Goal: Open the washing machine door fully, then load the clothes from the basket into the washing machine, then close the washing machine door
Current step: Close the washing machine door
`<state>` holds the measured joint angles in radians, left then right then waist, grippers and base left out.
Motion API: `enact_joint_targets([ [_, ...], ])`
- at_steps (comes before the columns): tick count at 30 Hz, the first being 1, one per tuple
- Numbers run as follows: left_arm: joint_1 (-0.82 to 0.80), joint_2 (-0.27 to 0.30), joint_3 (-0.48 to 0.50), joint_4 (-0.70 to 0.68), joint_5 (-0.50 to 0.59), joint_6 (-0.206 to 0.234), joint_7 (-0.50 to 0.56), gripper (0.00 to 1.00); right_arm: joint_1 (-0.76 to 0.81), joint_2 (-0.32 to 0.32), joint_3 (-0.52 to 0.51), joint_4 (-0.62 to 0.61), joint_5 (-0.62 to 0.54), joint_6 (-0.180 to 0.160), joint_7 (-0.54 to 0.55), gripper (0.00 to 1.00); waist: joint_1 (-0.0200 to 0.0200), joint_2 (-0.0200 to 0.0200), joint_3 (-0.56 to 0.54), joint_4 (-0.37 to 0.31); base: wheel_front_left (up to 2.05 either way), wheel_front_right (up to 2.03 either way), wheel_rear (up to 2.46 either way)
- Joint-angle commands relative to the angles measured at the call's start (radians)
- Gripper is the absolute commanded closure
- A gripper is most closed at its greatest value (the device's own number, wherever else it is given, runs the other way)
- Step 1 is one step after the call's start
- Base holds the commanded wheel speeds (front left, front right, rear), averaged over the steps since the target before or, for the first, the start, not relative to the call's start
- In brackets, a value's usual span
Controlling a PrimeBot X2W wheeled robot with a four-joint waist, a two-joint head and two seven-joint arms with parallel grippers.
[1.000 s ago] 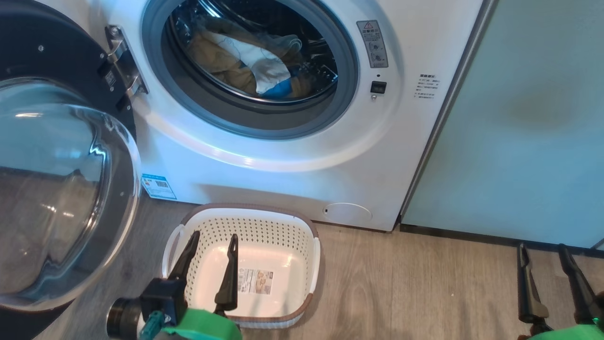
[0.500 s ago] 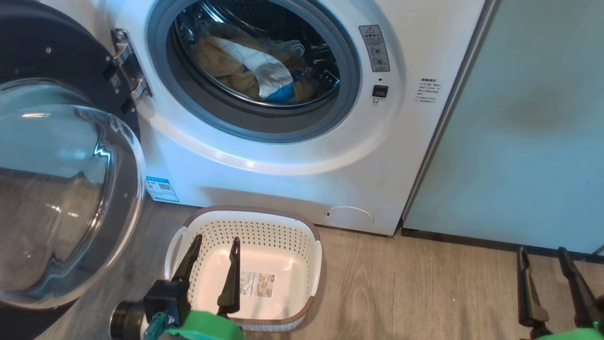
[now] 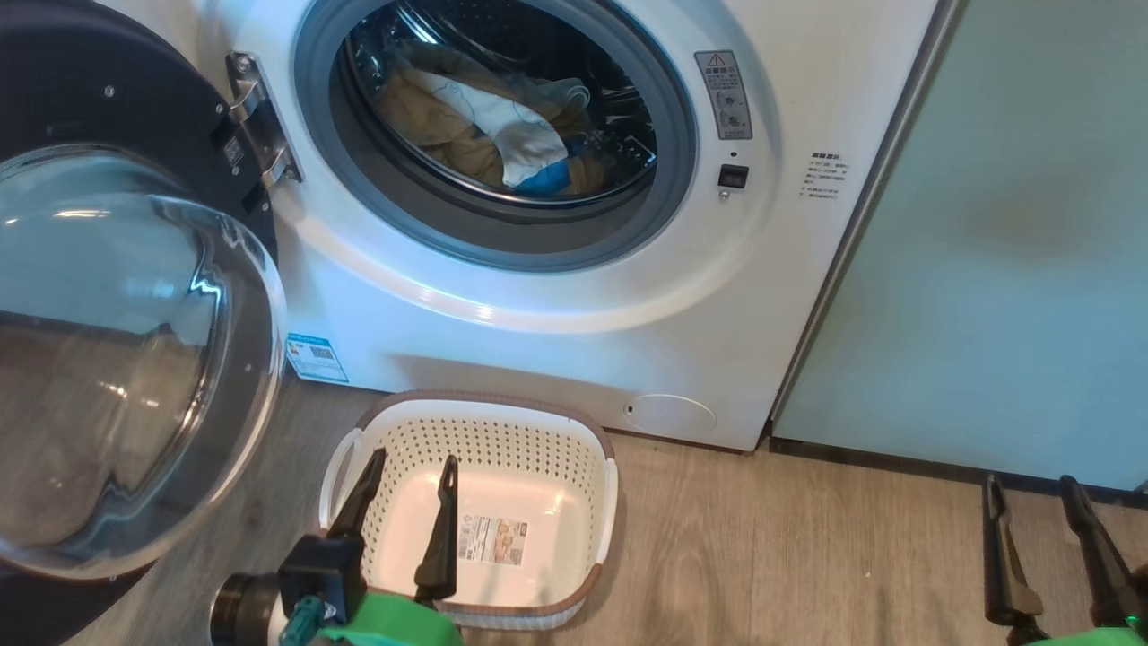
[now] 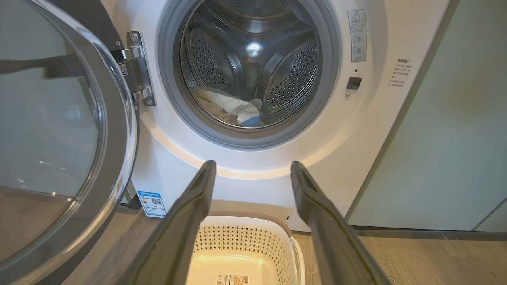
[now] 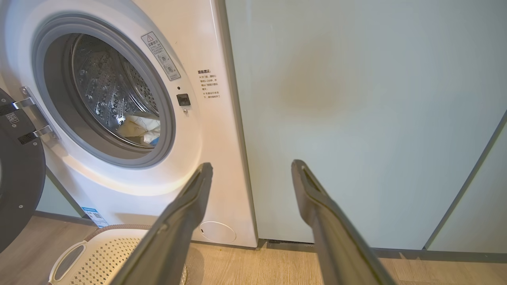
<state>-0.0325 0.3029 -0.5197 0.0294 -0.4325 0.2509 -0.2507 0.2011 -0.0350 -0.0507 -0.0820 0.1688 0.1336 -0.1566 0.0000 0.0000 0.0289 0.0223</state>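
Note:
The white washing machine stands with its door swung wide to the left, the clear glass bowl facing me. The clothes, tan, white and blue, lie inside the steel drum. The cream basket sits on the floor before the machine, holding nothing but the label on its base. My left gripper hangs open over the basket's near left part, fingers apart. My right gripper is open at the lower right, above bare floor, facing the cabinet.
A pale green cabinet stands right of the machine. Wood-look floor runs between basket and right gripper. The open door takes up the space at the left, its hinge beside the drum mouth.
The whole head view has shifted slightly right and down, so the camera moved. Both grippers stay open and in place relative to the basket and floor.

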Motion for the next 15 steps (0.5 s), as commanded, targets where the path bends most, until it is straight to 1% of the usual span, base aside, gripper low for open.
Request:
enact_joint_targets([
  [1,-0.034,0.013,0.039,-0.026,0.005,0.162,-0.010,0.00,-0.025,-0.015,0.017,-0.032,0.009,-0.003,0.002,0.00,0.0000,0.0000,0.000,0.000,-0.96,0.96,0.00],
  [4,-0.034,0.015,0.037,-0.024,0.005,0.162,-0.009,0.00,-0.026,-0.015,0.018,-0.031,0.011,-0.003,0.001,0.00,0.0000,0.0000,-0.002,0.001,-1.24,1.24,0.00],
  [8,-0.037,0.018,0.034,-0.023,0.004,0.161,-0.008,0.00,-0.027,-0.015,0.020,-0.027,0.014,-0.003,-0.001,0.00,0.0000,0.0000,-0.004,0.001,-1.67,1.68,0.00],
  [12,-0.039,0.020,0.027,-0.027,-0.002,0.148,-0.006,0.00,-0.029,-0.015,0.020,-0.024,0.015,-0.003,-0.002,0.00,0.0000,0.0000,-0.005,0.001,-1.42,1.42,0.00],
  [15,-0.042,0.022,0.024,-0.031,-0.005,0.138,-0.006,0.00,-0.030,-0.015,0.019,-0.022,0.016,-0.003,-0.002,0.00,0.0000,0.0000,-0.005,0.002,-0.95,0.95,0.00],
])
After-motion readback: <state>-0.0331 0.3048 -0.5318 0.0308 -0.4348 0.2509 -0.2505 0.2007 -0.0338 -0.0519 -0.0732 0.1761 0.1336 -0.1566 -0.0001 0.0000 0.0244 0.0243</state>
